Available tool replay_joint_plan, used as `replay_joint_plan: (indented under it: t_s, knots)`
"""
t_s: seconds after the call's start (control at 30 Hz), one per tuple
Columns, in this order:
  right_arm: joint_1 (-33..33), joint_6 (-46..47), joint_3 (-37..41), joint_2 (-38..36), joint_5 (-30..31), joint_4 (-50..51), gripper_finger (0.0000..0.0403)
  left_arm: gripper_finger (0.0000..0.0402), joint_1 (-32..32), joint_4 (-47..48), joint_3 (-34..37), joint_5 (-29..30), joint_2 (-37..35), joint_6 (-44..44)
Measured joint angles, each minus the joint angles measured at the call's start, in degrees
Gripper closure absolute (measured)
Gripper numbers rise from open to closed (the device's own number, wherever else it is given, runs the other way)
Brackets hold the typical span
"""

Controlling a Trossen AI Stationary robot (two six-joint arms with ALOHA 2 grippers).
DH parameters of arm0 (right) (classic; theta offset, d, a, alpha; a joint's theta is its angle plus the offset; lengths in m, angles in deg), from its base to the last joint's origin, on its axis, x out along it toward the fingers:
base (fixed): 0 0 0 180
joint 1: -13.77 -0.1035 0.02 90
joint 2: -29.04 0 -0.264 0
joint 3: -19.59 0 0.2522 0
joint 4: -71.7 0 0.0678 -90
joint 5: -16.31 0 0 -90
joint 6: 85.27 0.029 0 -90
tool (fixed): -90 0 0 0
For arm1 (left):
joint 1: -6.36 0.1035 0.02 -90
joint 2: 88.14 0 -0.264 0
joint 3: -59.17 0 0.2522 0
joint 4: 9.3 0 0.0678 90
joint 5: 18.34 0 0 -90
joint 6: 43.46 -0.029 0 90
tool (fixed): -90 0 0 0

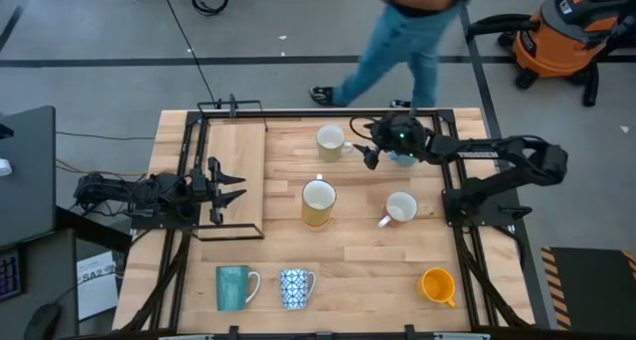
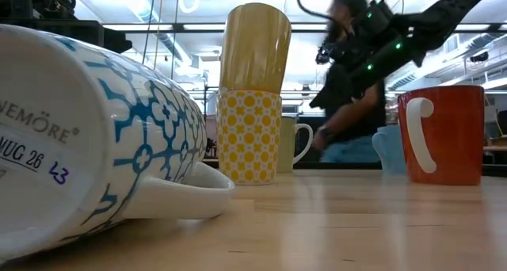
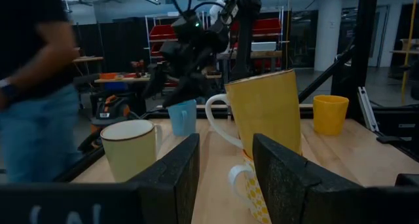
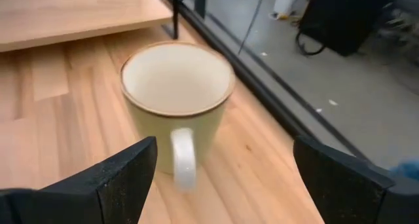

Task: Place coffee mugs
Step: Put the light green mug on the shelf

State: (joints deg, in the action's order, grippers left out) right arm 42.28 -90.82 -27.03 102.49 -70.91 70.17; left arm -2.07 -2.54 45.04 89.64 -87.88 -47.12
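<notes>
above the pale yellow mug (image 4: 175, 90), the right tool (image 4: 219, 178) hangs spread wide, holding and touching nothing.

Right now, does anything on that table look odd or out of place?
Yes. In the middle of the table a yellow mug is stacked, tilted, on a yellow-patterned mug. A blue-and-white patterned mug lies on its side at the near edge, and a teal mug also lies tipped over.

a light wooden table (image 1: 358, 251) carries 8 mugs (image 1: 401, 209); 1 patterned mug (image 1: 296, 287) lies on its side.
</notes>
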Motion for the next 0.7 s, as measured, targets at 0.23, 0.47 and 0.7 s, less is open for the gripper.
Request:
replay_joint_plan:
  t_s: [0.23,0.47,0.7]
  knots:
    - [1.0,0.0,0.0,7.4,-6.0,-4.4,0.0039,0.0253,0.0,0.0,0.0,0.0,0.0,0.0]
    - [1.0,0.0,0.0,14.1,-6.1,-10.6,0.0045,0.0253,0.0,0.0,0.0,0.0,0.0,0.0]
    - [1.1,0.0,-0.1,18.8,-7.3,-13.3,0.0088,0.0253,0.0,0.0,0.0,0.0,0.0,0.0]
